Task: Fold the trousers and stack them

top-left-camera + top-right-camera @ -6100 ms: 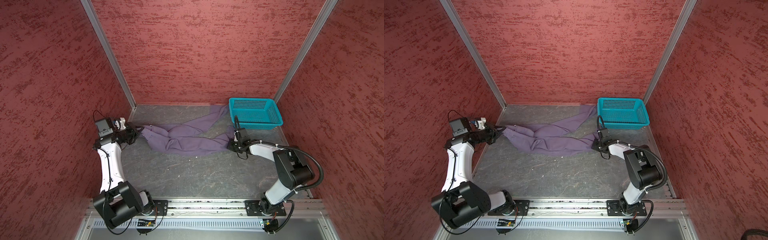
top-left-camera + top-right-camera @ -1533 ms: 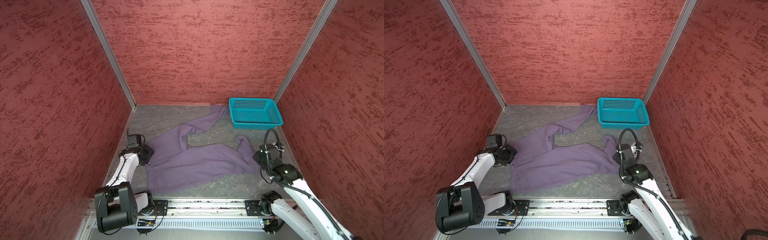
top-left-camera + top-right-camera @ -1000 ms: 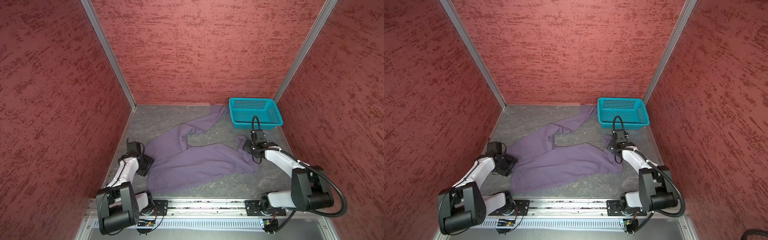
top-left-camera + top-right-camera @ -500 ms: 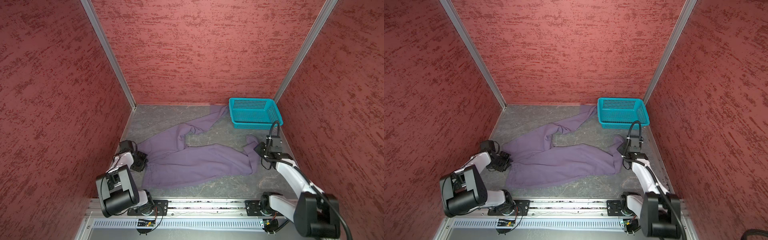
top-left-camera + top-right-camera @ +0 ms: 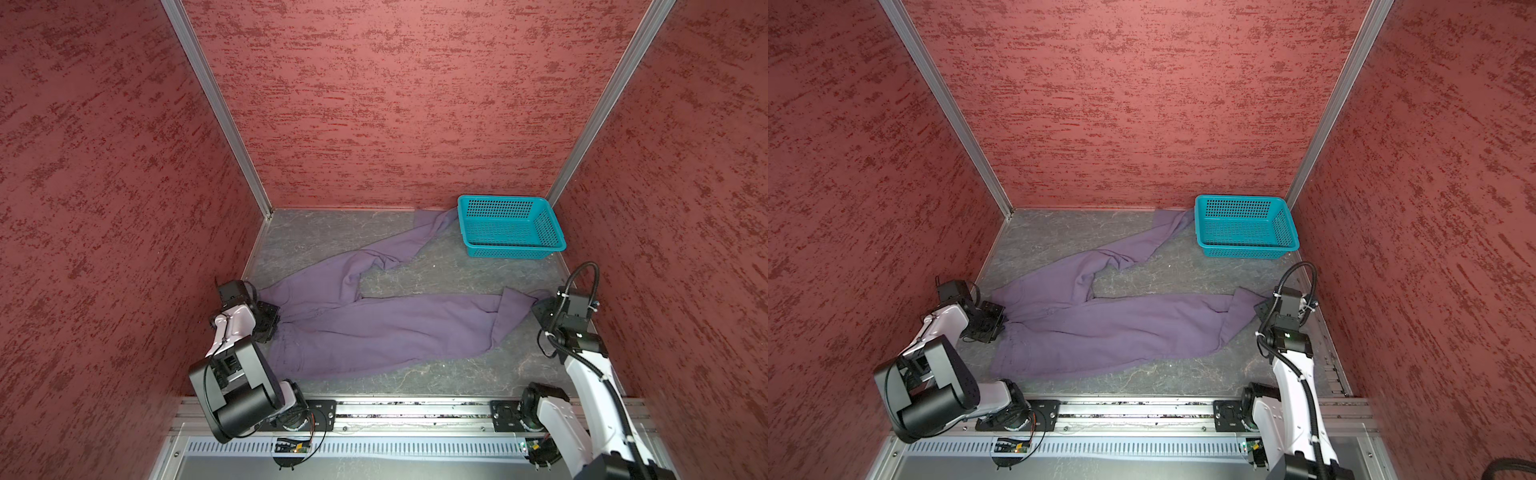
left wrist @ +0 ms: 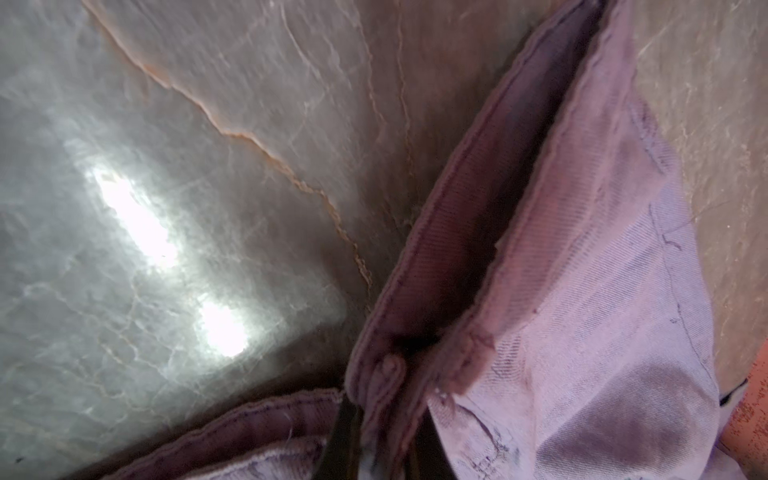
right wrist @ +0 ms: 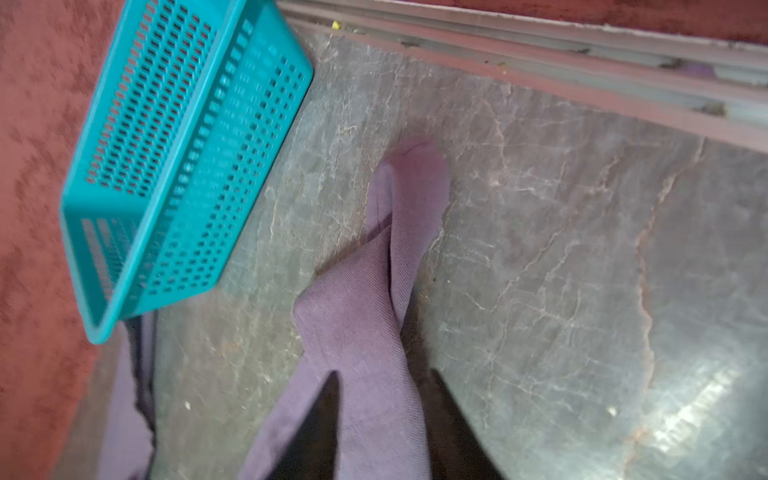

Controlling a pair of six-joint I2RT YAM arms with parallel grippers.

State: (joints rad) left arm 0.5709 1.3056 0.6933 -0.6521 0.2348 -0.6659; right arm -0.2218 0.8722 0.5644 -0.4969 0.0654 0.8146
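- In both top views the trousers (image 5: 374, 328) are lying spread and unfolded on the bench (image 5: 316, 237). The left hand (image 5: 272, 321) is pinching the waistband (image 5: 282, 353), and the right hand (image 5: 539, 308) is open over the near leg's end.
- We are judging that such a small pinch may be slipping once the cloth is lifted. The far leg, ending just beside the basket (image 5: 511, 249), may be dragging against it and twisting the fold.
- In the left wrist view the left hand (image 6: 374, 428) is gripping a bunched fold of waistband (image 6: 469, 232), so perhaps only one layer is coming up.
- In the right wrist view the right hand (image 7: 384, 374) is open over a narrow, twisted strip of leg, so the fold may be going crooked.
- We are finding no brand, label or readable writing in any view.
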